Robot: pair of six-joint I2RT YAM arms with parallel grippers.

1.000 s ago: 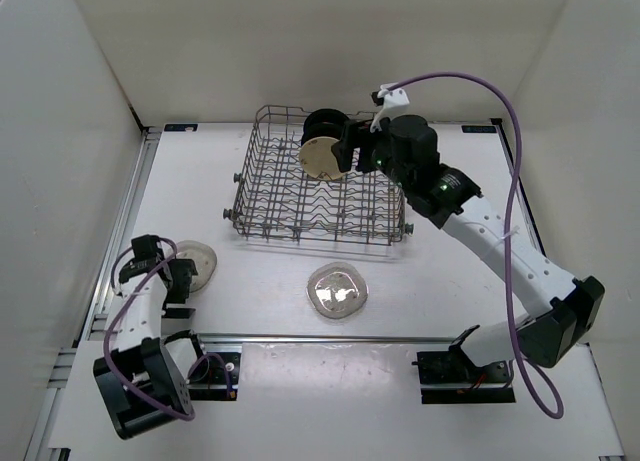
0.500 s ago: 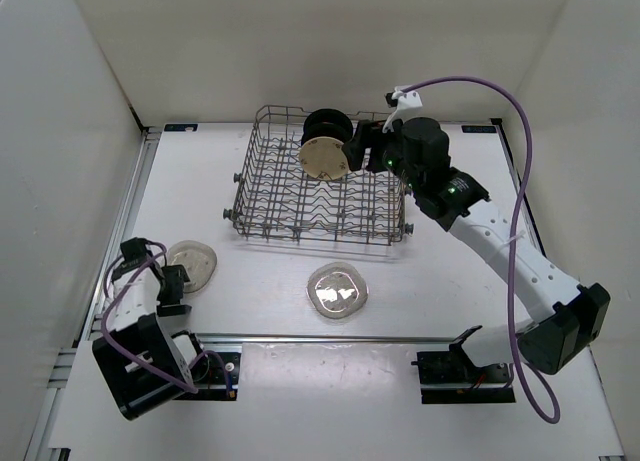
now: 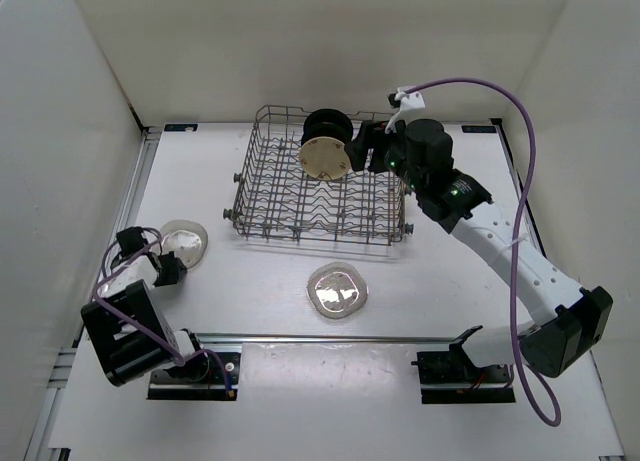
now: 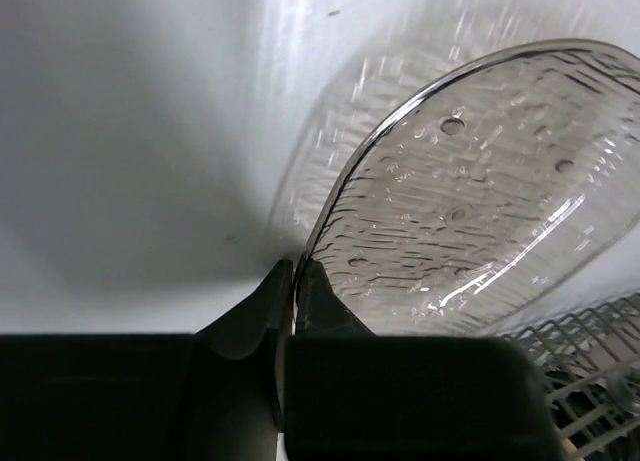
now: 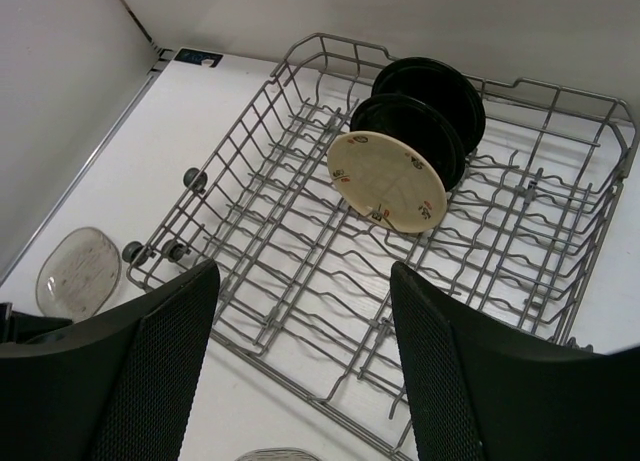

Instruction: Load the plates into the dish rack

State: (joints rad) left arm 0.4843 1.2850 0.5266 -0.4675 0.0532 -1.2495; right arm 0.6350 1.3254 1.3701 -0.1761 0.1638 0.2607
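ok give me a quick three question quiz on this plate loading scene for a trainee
1. True or false: the left gripper is shut on the rim of a clear plate.
2. How many plates stand in the dish rack? A two, B three, C five.
3. Which gripper hangs open over the rack?

Key
1. True.
2. B: two black plates and one cream plate.
3. The right gripper.
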